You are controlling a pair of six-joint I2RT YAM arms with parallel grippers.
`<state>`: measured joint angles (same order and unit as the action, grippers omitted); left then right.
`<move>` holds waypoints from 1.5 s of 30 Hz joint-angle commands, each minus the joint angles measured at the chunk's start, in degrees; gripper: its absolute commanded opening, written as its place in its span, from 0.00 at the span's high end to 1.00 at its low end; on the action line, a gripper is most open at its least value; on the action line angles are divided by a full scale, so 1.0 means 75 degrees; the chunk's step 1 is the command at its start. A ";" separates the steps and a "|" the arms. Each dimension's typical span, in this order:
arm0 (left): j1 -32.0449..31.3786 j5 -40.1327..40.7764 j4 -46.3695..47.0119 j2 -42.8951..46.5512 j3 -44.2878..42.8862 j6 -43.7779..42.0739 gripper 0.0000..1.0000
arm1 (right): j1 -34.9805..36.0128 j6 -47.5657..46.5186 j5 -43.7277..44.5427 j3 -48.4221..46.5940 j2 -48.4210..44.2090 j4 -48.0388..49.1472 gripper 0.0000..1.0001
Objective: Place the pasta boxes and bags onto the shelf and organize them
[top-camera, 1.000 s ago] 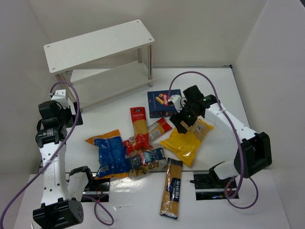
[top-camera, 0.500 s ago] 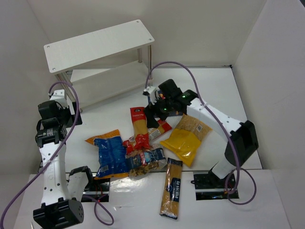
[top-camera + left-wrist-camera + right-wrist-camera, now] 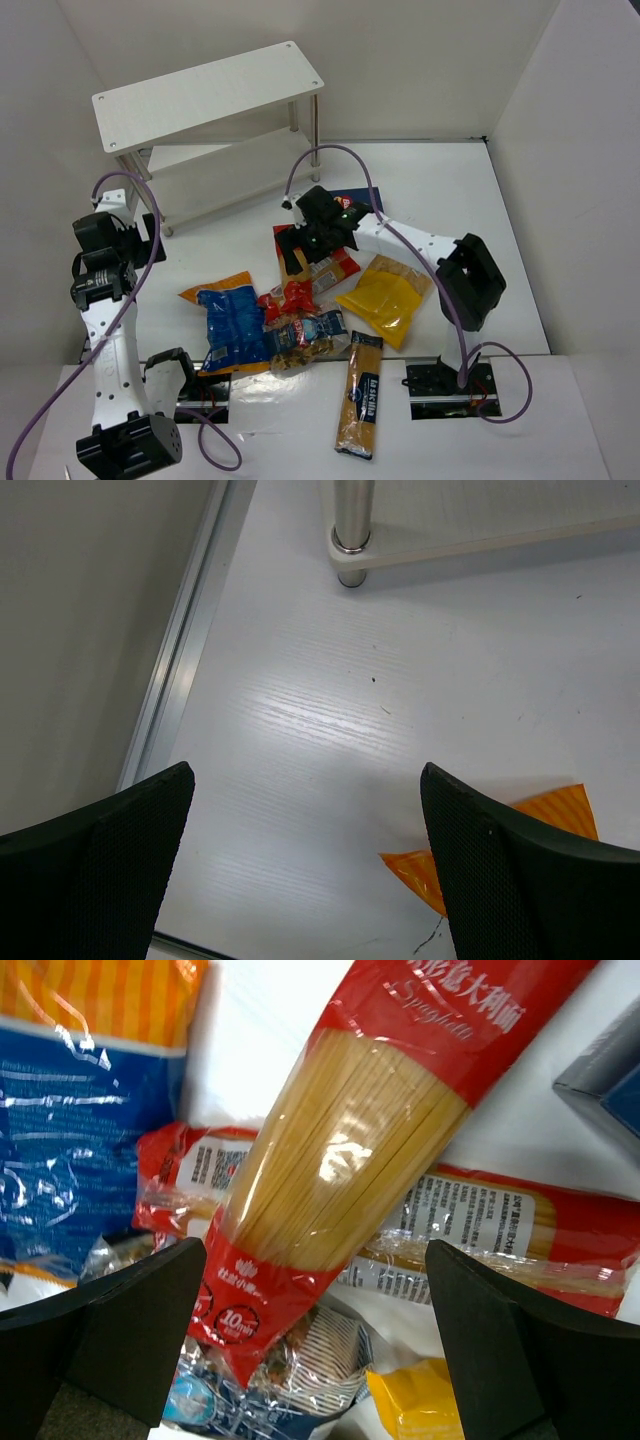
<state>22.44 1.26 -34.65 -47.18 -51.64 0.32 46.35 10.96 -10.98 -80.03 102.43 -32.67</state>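
The white two-tier shelf (image 3: 210, 95) stands at the back left with nothing on its boards. The packages lie mid-table: a red-and-clear spaghetti pack (image 3: 293, 275), a second red pack (image 3: 338, 268) under it, a blue-orange bag (image 3: 232, 320), a clear-brown bag (image 3: 305, 335), a yellow bag (image 3: 385, 300) and a blue-labelled spaghetti pack (image 3: 360, 395). The dark blue box (image 3: 355, 197) is mostly hidden behind the right arm. My right gripper (image 3: 298, 243) hangs open over the red-and-clear pack (image 3: 340, 1160), its jaws either side, not touching. My left gripper (image 3: 140, 245) is open and empty near the shelf's front left post.
In the left wrist view the shelf post (image 3: 352, 520) stands ahead, a wall rail (image 3: 180, 660) runs along the left, and an orange bag corner (image 3: 555, 810) lies at the right finger. White walls enclose the table on the left, back and right.
My right arm has swung left, from over the dark blue box and yellow bag to over the red-and-clear spaghetti pack. The left arm has shifted only slightly. No package has moved.
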 commanded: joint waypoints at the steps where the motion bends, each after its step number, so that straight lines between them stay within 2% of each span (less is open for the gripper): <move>1: 0.0055 0.0032 0.0320 -0.0013 -0.0064 0.0122 0.01 | -0.0016 0.0612 0.0468 -0.0159 0.0112 0.0546 0.01; 6: 0.0055 0.0032 0.0320 -0.0014 -0.0064 0.0122 0.01 | -0.0016 0.0777 0.0668 0.0216 0.0252 0.0734 0.01; 11: 0.0055 0.0032 0.0320 -0.0014 -0.0064 0.0122 0.01 | -0.0085 0.0707 -0.0268 0.0217 0.0616 0.0827 0.01; 18: 0.0055 -0.0039 0.0320 -0.0014 -0.0064 0.0122 0.01 | -0.0086 0.0706 -0.0703 0.0217 0.1048 0.0980 0.01; 25: 0.0055 -0.0039 0.0320 -0.0014 -0.0064 0.0122 0.01 | -0.0086 0.0624 -0.1675 0.0288 0.1306 0.1144 0.01; 34: 0.0055 -0.0039 0.0320 -0.0014 -0.0064 0.0122 0.01 | -0.0016 0.0706 -0.1758 0.0217 0.1975 0.1238 0.01; 38: 0.0055 -0.0109 0.0320 -0.0014 -0.0064 0.0122 0.01 | 0.0183 0.0706 -0.1432 0.0147 0.2232 0.1308 0.03; 39: 0.0055 -0.0109 0.0320 -0.0014 -0.0064 0.0122 0.01 | 0.0334 0.0706 -0.1268 0.0078 0.2326 0.1308 0.10; 40: 0.0055 -0.0109 0.0320 -0.0014 -0.0064 0.0122 0.01 | 0.0406 0.0614 -0.1196 -0.0004 0.2396 0.1308 0.22; 41: 0.0055 -0.0109 0.0320 -0.0014 -0.0064 0.0122 0.01 | 0.0476 0.0613 -0.1115 -0.0005 0.2467 0.1308 0.58; 42: 0.0055 -0.0109 0.0320 -0.0014 -0.0064 0.0122 0.01 | 0.0604 0.0520 -0.1033 -0.0086 0.2467 0.1308 0.79; 43: 0.0055 -0.0109 0.0320 -0.0014 -0.0064 0.0122 0.01 | 0.0675 0.0519 -0.0916 -0.0226 0.2583 0.1239 0.96; 45: 0.0055 -0.0109 0.0320 -0.0014 -0.0064 0.0122 0.01 | 0.0827 0.0075 -0.0914 -0.0426 0.2678 0.0923 1.00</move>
<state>22.44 1.17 -34.28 -47.18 -51.64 0.34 48.49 16.73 -21.69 -83.64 117.80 -20.67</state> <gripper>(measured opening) 0.993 0.400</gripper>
